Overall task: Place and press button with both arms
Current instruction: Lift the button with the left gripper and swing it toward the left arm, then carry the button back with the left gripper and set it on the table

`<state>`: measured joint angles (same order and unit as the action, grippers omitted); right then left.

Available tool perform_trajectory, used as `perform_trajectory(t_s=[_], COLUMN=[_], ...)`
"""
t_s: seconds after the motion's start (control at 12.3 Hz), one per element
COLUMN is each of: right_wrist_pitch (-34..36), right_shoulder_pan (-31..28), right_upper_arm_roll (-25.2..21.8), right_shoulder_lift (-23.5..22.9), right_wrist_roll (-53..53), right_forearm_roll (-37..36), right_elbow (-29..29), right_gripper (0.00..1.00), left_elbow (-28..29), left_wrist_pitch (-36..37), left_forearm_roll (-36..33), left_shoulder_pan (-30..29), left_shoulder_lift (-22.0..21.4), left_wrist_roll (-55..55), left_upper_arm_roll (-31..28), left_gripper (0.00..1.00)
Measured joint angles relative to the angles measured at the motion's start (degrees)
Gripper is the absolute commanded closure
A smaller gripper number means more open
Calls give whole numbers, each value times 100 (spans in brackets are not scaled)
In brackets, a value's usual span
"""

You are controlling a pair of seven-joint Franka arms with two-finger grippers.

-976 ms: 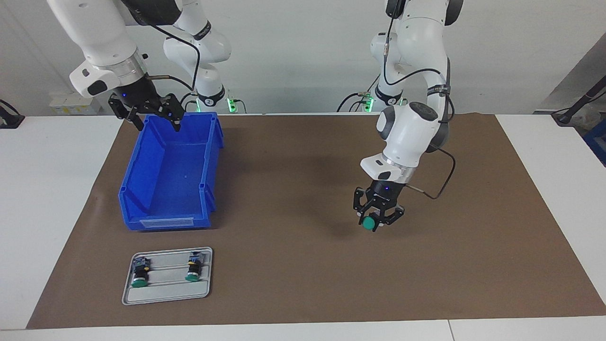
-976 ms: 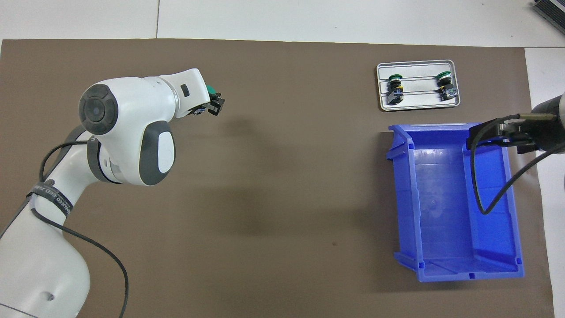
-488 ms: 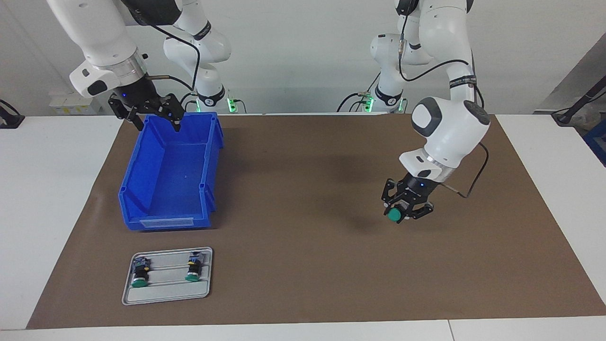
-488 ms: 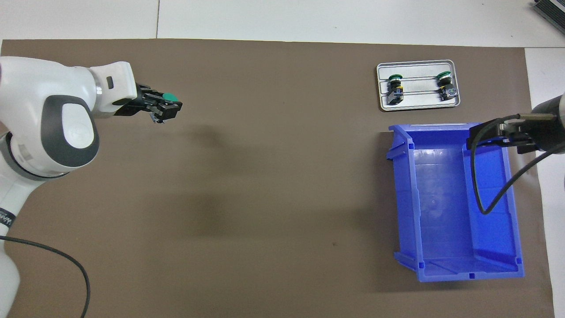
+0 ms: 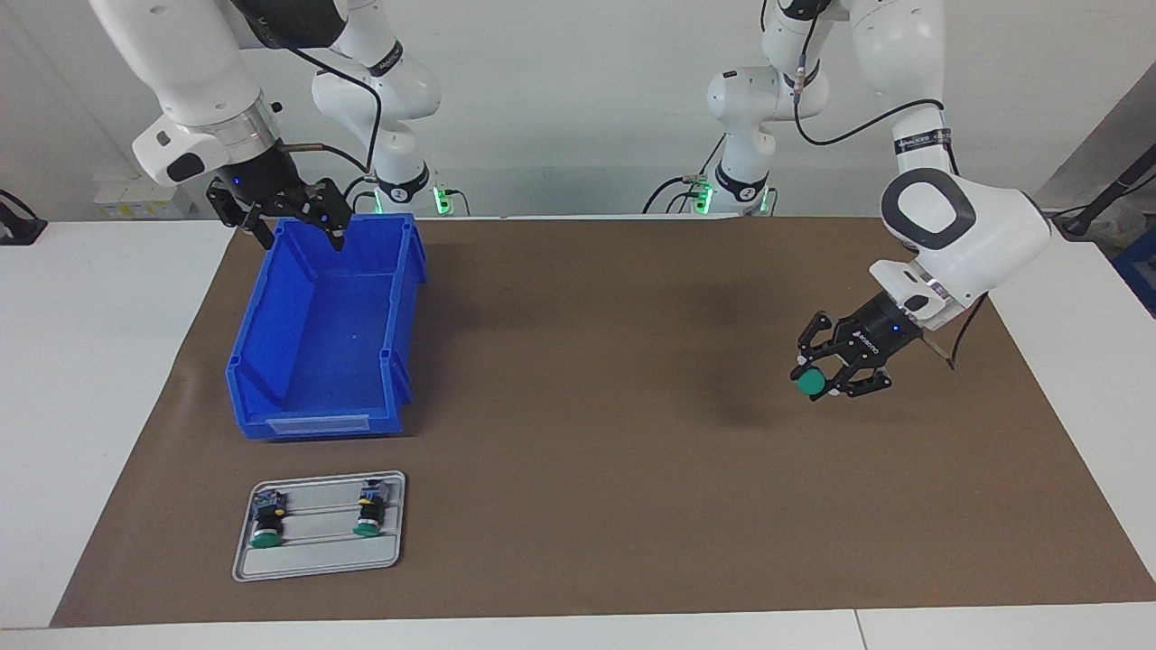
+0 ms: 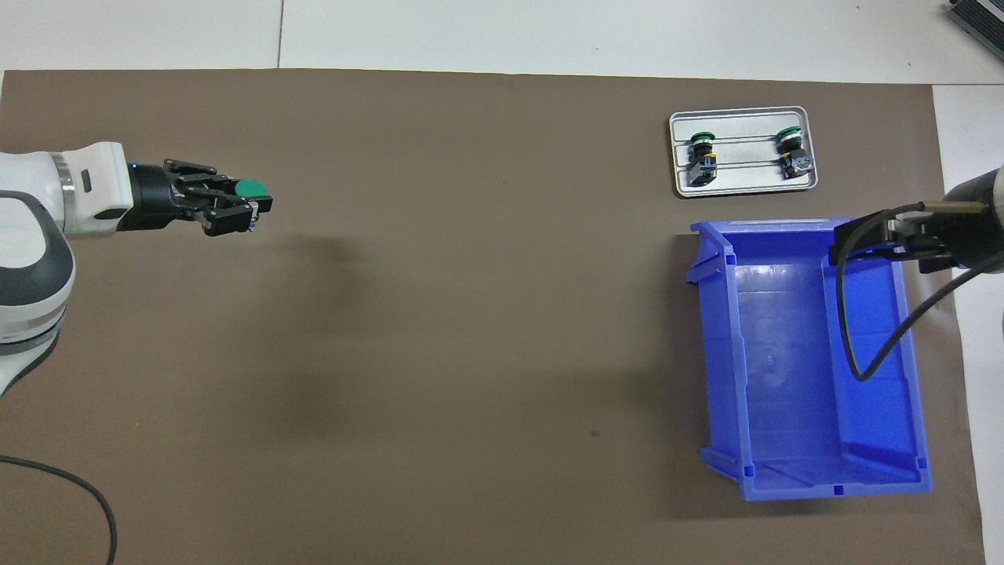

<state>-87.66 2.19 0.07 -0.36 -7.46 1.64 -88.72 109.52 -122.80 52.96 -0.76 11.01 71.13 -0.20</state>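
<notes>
Two white jointed arms are seen, built of rounded glossy shells with dark grey panels at the joints. On the left arm (image 5: 957, 226) a round white cap ringed in dark grey is shown at the wrist joint, and a black band with white lettering is wrapped around the link above it. A black cable is looped along each arm. The right arm (image 5: 194, 81) is finished with a silver metal ring above its black gripper. Both grippers are made of black linked fingers, and a small blue light is lit on each. Green lights are seen at the two bases.
</notes>
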Motion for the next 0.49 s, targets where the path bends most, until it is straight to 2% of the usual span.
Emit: perform_trajectory(t_s=[0.16,0.33,0.49], right_wrist_pitch=[0,0,0], right_shoulder_pan=[0,0,0], right_upper_arm_roll=[0,0,0], right_shoulder_lift=[0,0,0], right_wrist_roll=[0,0,0], right_forearm_roll=[0,0,0], right_elbow=[0,0,0], right_gripper=[0,0,0], left_elbow=[795,1482,2063], left_wrist_pitch=[-19,-174,-501], left_forearm_roll=[881,1458,2406], left_shoulder_pan=[-150,-149,-68], left_shoulder_lift=[-354,-666,-918], left_wrist_roll=[1039,1585,2307], left_upper_arm_roll=[-5,30,79], left_gripper=[98,97,96])
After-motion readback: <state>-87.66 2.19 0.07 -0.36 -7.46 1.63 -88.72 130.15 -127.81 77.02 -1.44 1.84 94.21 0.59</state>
